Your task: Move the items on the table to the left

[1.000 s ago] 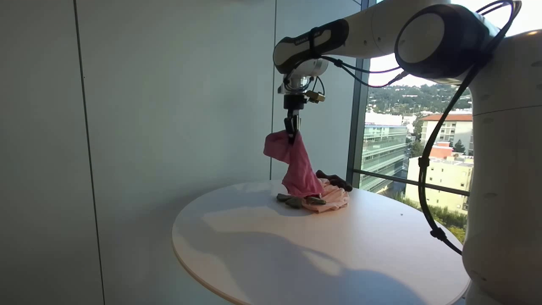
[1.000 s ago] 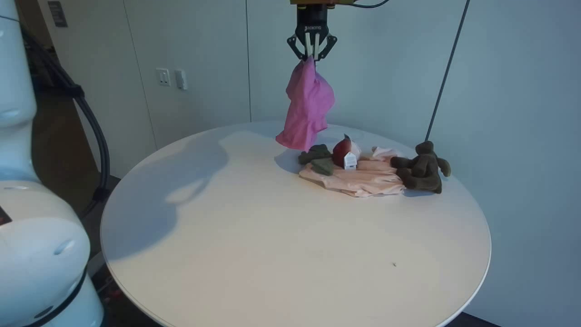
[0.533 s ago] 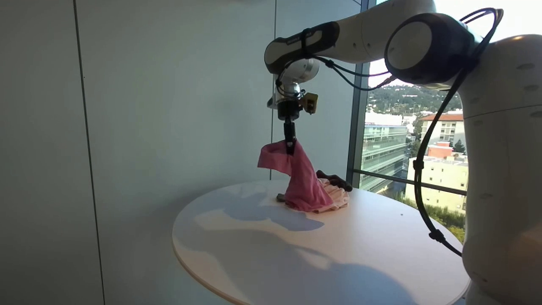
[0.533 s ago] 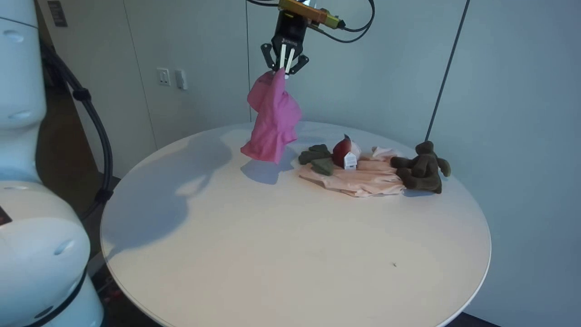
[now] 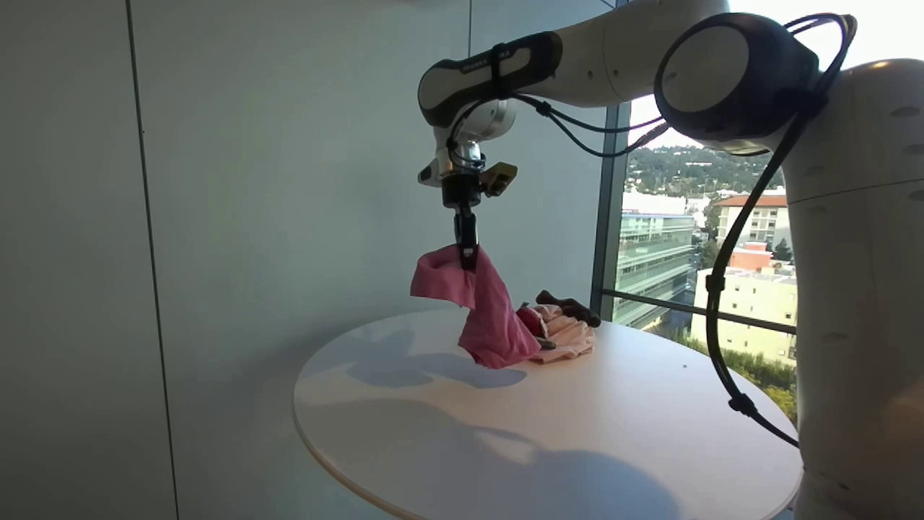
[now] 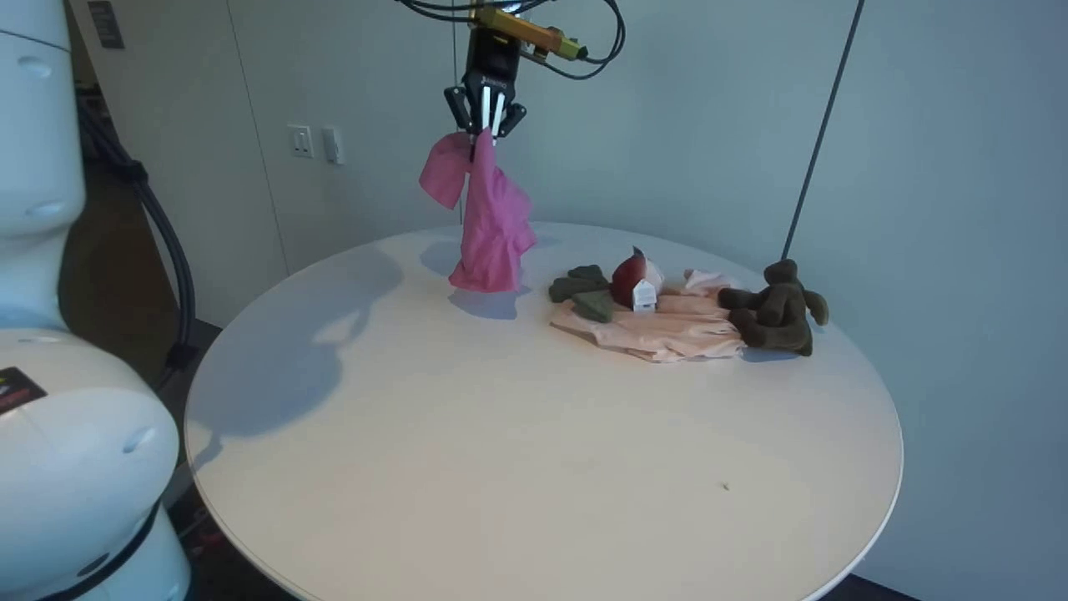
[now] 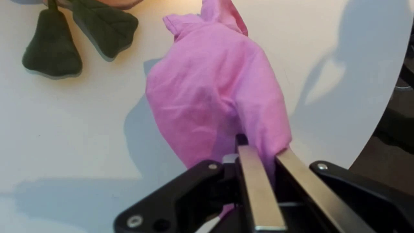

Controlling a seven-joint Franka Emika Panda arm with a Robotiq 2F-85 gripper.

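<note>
Gripper [image 6: 490,134] has the pink cloth [image 6: 492,225] pinched above the bench [image 6: 534,467], around 11 o'clock in an exterior view, so I'd say this is the carry step. Next it probably needs to head toward 9, lower and let go.

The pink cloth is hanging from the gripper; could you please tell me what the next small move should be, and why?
I would probably lower the pink cloth straight down onto the table. The gripper has it pinched, it appears to hang above the surface, and in an exterior view it is left of the green leaf-shaped pieces and the peach cloth.
</note>
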